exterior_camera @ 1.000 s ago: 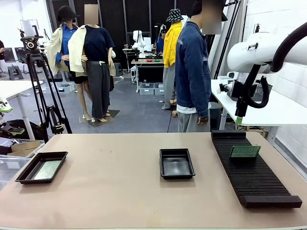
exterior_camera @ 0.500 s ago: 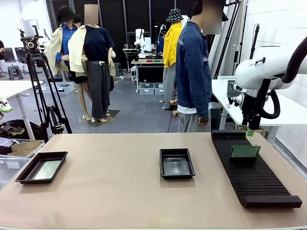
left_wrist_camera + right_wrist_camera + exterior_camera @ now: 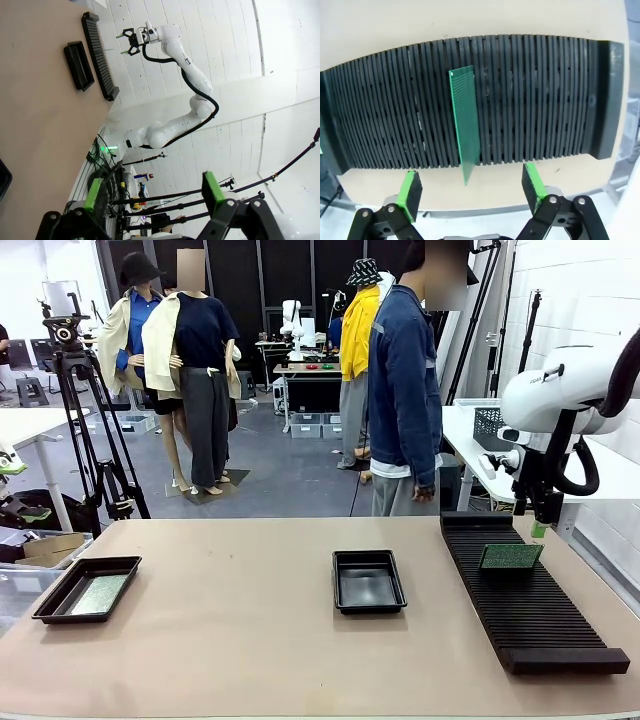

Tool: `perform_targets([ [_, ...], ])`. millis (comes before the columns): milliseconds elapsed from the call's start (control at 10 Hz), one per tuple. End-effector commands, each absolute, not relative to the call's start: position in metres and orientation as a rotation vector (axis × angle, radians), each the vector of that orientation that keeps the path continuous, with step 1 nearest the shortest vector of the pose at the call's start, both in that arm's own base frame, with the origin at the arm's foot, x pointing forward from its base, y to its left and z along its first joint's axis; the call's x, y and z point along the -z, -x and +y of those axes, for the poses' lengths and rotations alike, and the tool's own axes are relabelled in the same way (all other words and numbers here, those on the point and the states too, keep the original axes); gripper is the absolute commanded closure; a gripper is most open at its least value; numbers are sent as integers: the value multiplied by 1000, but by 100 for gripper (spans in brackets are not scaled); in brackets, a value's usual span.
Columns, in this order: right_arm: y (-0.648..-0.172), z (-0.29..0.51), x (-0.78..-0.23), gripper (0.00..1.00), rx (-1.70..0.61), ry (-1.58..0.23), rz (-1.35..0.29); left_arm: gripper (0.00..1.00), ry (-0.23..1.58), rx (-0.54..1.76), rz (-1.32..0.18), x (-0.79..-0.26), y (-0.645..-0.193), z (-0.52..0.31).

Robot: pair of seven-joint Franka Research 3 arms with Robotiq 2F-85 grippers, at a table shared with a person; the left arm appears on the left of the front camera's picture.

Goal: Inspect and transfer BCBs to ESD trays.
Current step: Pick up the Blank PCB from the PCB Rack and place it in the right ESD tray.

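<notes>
Above the far end of the slotted rack (image 3: 540,620), the right gripper (image 3: 540,528) hung from a white arm that came in from the right side, its wrist bent so the fingers pointed straight down at the rack. Its jaws stood wide apart with nothing between them. From the right wrist camera the two green pads framed the rack below, clear of it and touching nothing. One circuit board (image 3: 511,556) stood on edge in a slot in the far half of the rack, a little nearer the camera than the gripper, and seen from above it ran as a thin green strip along the ribs. Just left of the rack, apart from it on the table (image 3: 230,640), lay the middle tray (image 3: 368,588) with a bare black floor. Well to the left of the rack, at the table's left edge, sat the other tray (image 3: 50,605), and a second board (image 3: 98,594) lay flat on its floor. The left gripper (image 3: 154,189) was raised off the table and turned aside from the rack, aimed toward the white wall, its jaws also spread wide and empty. A person (image 3: 403,390) in a blue denim jacket stood beyond the table, left of the rack's far end, side-on with arms down.
</notes>
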State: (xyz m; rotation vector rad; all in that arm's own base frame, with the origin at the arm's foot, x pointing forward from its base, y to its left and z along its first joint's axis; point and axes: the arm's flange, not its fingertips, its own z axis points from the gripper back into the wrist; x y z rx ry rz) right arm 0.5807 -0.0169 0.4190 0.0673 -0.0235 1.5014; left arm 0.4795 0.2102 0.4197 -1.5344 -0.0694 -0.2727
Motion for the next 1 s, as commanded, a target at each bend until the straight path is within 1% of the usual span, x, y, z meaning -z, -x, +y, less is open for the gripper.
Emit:
perform_targets([
  [0, -585, -17, -424, 0, -1521, -53, -18, 0, 1536, 284, -80, -422, -477, 213],
  [500, -582, -16, -423, 0, -1507, -61, -29, 0, 1536, 284, -80, -422, -477, 213],
  [700, -587, -8, -407, 0, -1493, -88, -45, 0, 1536, 284, -80, -422, -477, 213],
  [800, -587, -2, -394, 0, -1541, -25, -34, 0, 1536, 284, -80, -422, -477, 213],
  [900, -587, 2, -386, 0, -1538, -15, -18, 0, 1536, 284, -80, -422, -477, 213],
])
